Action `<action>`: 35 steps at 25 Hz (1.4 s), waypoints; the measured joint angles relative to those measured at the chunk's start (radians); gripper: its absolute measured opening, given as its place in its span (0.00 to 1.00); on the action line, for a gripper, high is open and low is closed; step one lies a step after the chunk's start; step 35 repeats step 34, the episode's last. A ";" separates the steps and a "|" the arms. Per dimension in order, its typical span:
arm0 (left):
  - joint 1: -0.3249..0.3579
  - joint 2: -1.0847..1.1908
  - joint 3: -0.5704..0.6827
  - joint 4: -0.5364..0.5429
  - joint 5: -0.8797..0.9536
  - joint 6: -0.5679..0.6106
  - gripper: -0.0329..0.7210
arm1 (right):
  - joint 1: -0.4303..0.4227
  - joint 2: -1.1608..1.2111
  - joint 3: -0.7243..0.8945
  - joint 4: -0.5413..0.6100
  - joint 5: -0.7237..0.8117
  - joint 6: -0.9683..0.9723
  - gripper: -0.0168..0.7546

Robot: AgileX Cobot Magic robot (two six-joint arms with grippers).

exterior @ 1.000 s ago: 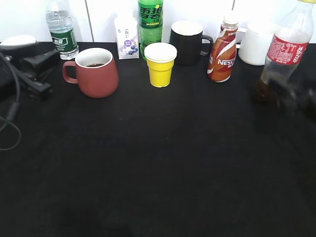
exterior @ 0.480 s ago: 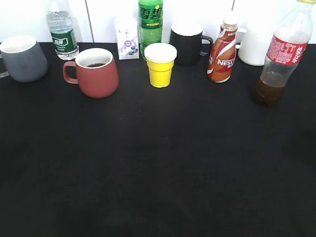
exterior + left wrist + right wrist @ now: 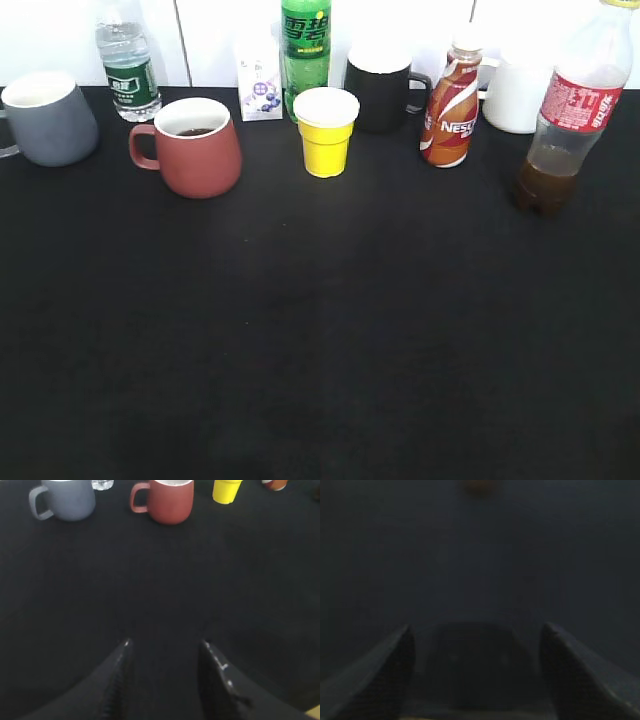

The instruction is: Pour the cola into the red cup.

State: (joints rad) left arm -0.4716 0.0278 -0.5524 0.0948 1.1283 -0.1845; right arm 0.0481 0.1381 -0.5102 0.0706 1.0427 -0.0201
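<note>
The cola bottle (image 3: 565, 120), clear with a red label and a little dark liquid at the bottom, stands upright at the far right of the black table. The red cup (image 3: 195, 146) stands at back left, handle to the left, with dark liquid inside; it also shows in the left wrist view (image 3: 169, 501). Neither gripper shows in the exterior view. My left gripper (image 3: 166, 644) is open and empty above bare cloth, well in front of the red cup. My right gripper (image 3: 475, 630) is open and empty over dark cloth.
Along the back stand a grey mug (image 3: 48, 118), a water bottle (image 3: 126, 62), a small carton (image 3: 258, 88), a green Sprite bottle (image 3: 305, 50), a yellow paper cup (image 3: 325, 130), a black mug (image 3: 382, 85), a Nescafe bottle (image 3: 450, 100) and a white container (image 3: 516, 92).
One second ago the left arm was at the far left and the right gripper was by the cola bottle's base. Both have drawn back out of the exterior view, uncovering the grey mug.
</note>
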 joint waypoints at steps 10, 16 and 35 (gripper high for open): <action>0.000 -0.035 0.032 -0.045 -0.061 0.123 0.48 | 0.000 0.000 0.005 -0.112 0.000 0.141 0.77; 0.106 -0.035 0.032 -0.045 -0.062 0.124 0.48 | 0.000 -0.074 0.005 -0.112 0.000 0.141 0.77; 0.395 -0.035 0.032 -0.045 -0.062 0.125 0.36 | -0.001 -0.147 0.005 -0.112 0.000 0.144 0.76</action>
